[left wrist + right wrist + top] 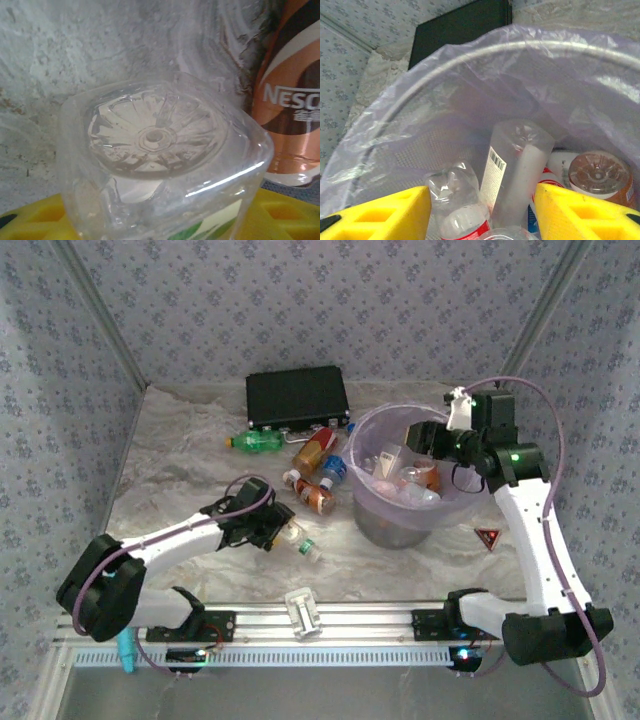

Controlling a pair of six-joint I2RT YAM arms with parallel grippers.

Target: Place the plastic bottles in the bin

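While work remains, bin (392, 528): several bottles (405, 475) inside.
Table (190, 460), toward far edge: loose bottles (315, 495) waiting.
Left gripper (272, 528): clamped on clear bottle (160, 150).
Right gripper (428, 437): jaws apart, empty.

— Which plastic bottles are already in my bin (396, 530)?

— In the grey bucket's lavender liner: a tall clear bottle (516, 165) with a barcode label, leaning upright; a crumpled red-labelled bottle (457, 212) beside it; and an orange-brown bottle (600, 175), base up.

— And outside it?

— To its left, on their sides (all close together): a green bottle (255, 442), an amber bottle (311, 449), a blue-labelled bottle (334, 469) and a copper Nescafé bottle (295, 115). Nearest me, held in my left gripper, is a clear green-capped bottle (157, 137), seen base-on in my left wrist view, with the Nescafé one just beside it.
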